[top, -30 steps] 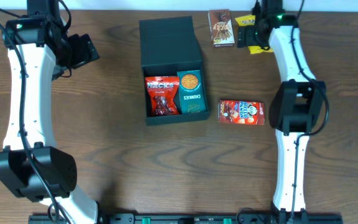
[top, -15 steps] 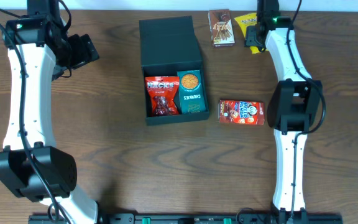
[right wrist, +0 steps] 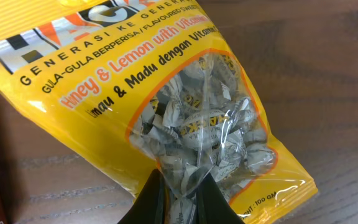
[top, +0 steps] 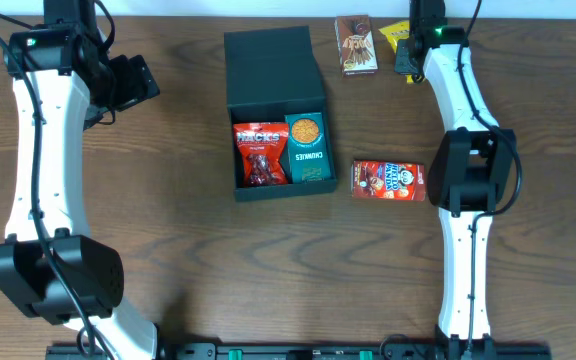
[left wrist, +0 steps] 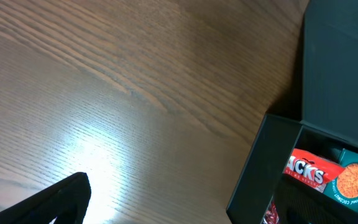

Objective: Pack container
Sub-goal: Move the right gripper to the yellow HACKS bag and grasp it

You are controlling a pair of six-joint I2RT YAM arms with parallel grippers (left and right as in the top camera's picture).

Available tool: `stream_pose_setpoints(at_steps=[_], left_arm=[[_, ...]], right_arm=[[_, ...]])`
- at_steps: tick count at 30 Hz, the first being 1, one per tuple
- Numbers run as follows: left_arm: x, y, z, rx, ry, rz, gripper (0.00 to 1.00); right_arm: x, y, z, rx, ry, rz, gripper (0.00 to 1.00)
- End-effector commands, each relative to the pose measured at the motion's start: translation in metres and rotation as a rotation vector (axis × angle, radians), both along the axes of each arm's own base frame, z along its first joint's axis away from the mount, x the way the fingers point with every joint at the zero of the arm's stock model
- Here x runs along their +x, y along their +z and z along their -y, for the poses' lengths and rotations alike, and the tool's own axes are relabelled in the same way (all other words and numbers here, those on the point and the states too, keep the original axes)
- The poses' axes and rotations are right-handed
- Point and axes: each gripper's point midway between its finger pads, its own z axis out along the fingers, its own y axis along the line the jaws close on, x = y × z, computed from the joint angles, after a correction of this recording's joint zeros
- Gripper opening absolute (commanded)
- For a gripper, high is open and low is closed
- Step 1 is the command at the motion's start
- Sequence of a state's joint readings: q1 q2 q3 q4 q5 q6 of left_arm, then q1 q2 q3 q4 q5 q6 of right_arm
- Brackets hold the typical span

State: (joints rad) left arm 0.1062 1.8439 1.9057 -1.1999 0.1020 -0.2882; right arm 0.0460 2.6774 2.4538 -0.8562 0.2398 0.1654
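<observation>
The container (top: 272, 70), a dark teal-black box with its flap lid folded back, sits at the table's upper middle. It holds a red snack packet (top: 259, 153) and a small teal carton (top: 307, 150). At the back right, my right gripper (top: 409, 62) is shut on a yellow candy bag (top: 395, 33). In the right wrist view its fingers (right wrist: 157, 196) pinch the clear window near the lower end of the yellow bag (right wrist: 104, 106). My left gripper (top: 138, 82) hangs open and empty left of the container. Both fingers (left wrist: 48, 202) and the container's wall (left wrist: 260, 168) show in the left wrist view.
A brown snack packet (top: 356, 44) lies just left of the yellow bag. A red snack box (top: 389, 181) rests on the table right of the container, beside the right arm's elbow joint.
My right gripper has closed from wide open onto the yellow bag, and the arm shifted slightly to the left. The left arm has not moved.
</observation>
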Motion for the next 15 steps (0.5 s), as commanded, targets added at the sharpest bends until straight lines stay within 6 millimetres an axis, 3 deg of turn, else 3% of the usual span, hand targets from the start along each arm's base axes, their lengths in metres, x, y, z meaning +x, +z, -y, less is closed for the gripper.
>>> stream_pose_setpoints(at_steps=[1,4,11,15], left_arm=[[-0.001,-0.001,0.001,-0.003,0.003,-0.005,0.95],[-0.001,-0.001,0.001,-0.002,0.004,-0.005,0.95],[-0.001,-0.001,0.001,-0.003,0.003,-0.005,0.95],[-0.001,-0.001,0.001,-0.001,0.001,-0.004,0.95]], right_arm=[[-0.010,-0.022,-0.008,0.010,0.011,-0.067,0.01],[-0.006,0.005,-0.013,0.011,0.019,-0.029,0.01],[0.000,0.128,-0.045,0.033,0.073,0.160,0.01],[-0.025,0.201,-0.088,0.106,0.169,0.234,0.01]])
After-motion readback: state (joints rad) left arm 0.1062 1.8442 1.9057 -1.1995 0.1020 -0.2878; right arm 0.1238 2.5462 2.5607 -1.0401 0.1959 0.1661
